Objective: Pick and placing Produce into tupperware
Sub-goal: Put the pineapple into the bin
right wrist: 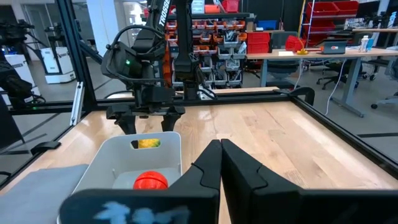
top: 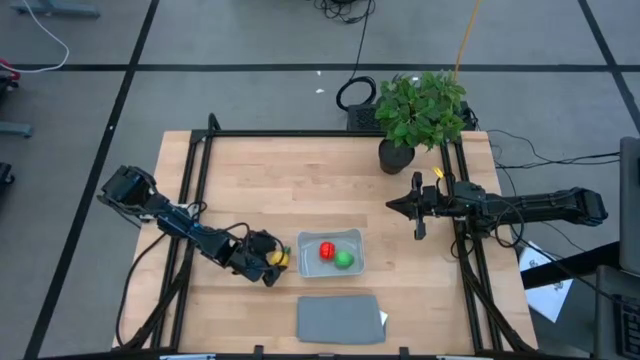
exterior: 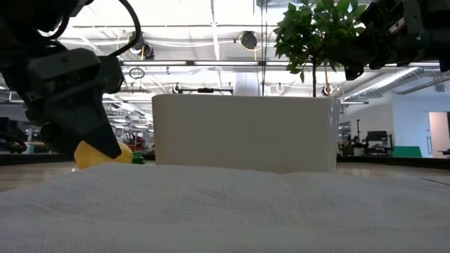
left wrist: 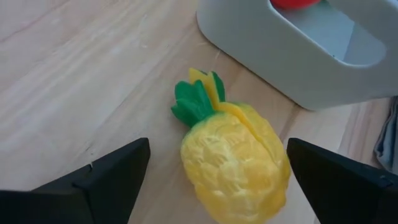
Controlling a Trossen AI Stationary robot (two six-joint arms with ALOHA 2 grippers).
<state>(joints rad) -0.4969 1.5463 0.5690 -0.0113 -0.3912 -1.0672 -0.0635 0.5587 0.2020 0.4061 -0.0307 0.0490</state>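
The light wooden table carries the blue-grey tupperware just beside the left gripper, on its side toward the right arm. The yellow produce piece with a green tip lies on the wood between that gripper's spread fingers, close to the tub's wall. A flat grey cloth lies near the gripper at the table's front edge, and a potted plant stands well apart from it, close beside the right gripper.

Overhead: bright, even light on the worktop; shadows faint.
Table level: ceiling strip lights glare; the left end effector shows dark against them, the foreground is the grey cloth, its weave showing.
Left wrist: soft daylight tone, the fingers out of focus.
Right wrist: background sharp, near edge smeared.
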